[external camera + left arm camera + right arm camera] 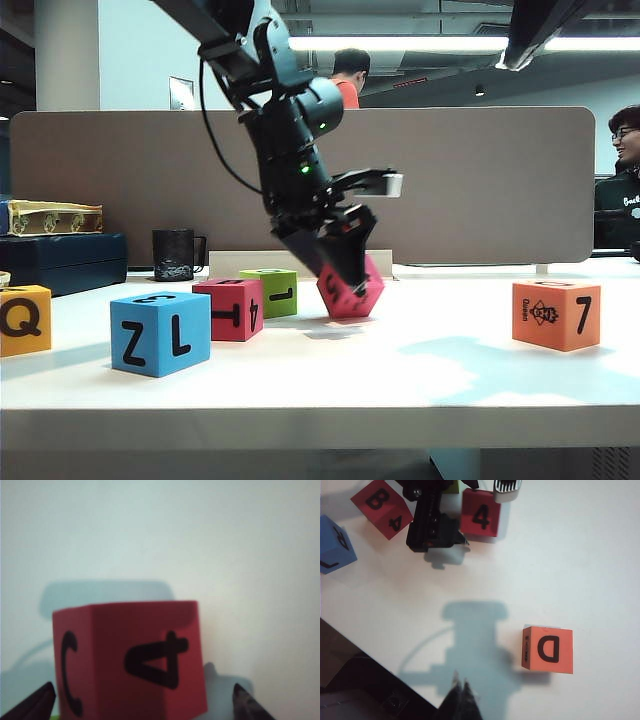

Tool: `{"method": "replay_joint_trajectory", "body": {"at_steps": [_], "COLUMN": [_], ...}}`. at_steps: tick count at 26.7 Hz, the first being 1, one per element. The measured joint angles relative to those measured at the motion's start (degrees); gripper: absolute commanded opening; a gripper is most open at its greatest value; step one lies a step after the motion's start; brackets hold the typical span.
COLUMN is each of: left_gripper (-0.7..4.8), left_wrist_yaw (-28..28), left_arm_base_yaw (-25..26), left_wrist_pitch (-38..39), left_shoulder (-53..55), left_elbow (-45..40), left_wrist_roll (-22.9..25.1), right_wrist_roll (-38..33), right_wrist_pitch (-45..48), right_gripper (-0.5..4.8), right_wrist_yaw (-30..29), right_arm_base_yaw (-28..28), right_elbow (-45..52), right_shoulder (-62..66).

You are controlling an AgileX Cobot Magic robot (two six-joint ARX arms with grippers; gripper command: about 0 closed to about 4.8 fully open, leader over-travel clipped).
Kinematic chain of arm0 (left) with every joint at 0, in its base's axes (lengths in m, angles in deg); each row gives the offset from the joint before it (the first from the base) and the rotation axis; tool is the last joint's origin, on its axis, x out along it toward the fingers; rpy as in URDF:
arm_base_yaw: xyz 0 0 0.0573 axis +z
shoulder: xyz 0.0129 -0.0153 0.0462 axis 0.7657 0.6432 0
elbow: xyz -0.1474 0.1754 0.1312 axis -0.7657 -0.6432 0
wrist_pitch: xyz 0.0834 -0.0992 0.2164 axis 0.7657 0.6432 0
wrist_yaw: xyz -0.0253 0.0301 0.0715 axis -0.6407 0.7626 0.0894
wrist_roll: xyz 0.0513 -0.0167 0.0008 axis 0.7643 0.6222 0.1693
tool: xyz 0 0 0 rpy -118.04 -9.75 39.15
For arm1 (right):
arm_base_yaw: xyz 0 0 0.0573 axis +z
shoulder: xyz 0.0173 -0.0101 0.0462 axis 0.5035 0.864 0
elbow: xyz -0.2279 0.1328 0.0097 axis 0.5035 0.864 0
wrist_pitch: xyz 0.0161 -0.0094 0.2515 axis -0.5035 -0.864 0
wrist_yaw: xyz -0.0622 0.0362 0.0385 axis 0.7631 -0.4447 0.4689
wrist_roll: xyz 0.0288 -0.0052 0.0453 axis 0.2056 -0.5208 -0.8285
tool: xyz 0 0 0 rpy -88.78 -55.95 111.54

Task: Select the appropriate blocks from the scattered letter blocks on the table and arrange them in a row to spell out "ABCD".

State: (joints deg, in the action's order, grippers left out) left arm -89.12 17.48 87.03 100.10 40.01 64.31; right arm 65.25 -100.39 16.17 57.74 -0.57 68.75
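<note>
Right gripper (461,692), jaws closed, hangs near orange D block (548,649).

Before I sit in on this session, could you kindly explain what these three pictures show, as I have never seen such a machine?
This is a robot with two arms, each ending in a two-finger gripper. One picture comes from a camera facing the table; the other two come from cameras on the arms' wrists.

Six foam letter blocks lie on the white table: a yellow-orange cube showing Q, a blue cube, a red cube, a lime-green cube, a pink-red cube and an orange cube showing 7 in front and D on top.

The left gripper is open, its fingers either side of the pink-red cube, which sits tilted on the table; its wrist camera shows C and 4. The right gripper is shut, holds nothing and hovers above the table beside the orange cube.
</note>
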Motion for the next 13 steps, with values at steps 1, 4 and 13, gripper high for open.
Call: {"method": "replay_joint_trajectory", "body": {"at_steps": [1,4,13], "left_gripper": [4.7,4.7,4.67], "left_wrist_yaw": [0.0,0.6,1.5], "left_arm_base_yaw": [-0.2,-1.0,-2.9], "left_wrist_pitch": [0.4,0.9,1.8], "left_shoulder": [0.0,0.0,0.0], "left_elbow": [0.7,2.6,3.5], "left_wrist_roll": [0.0,0.0,-1.7], "right_wrist_roll": [0.0,0.0,0.0], "right_wrist_pitch": [0.2,0.5,0.9], "right_gripper": [-0.01,-0.01,-0.01], "right_wrist_yaw": [0.0,0.0,0.0], "right_arm_base_yaw": [0.0,0.0,0.0], "right_elbow": [0.0,0.0,0.0], "right_shoulder": [0.0,0.0,0.0]}}
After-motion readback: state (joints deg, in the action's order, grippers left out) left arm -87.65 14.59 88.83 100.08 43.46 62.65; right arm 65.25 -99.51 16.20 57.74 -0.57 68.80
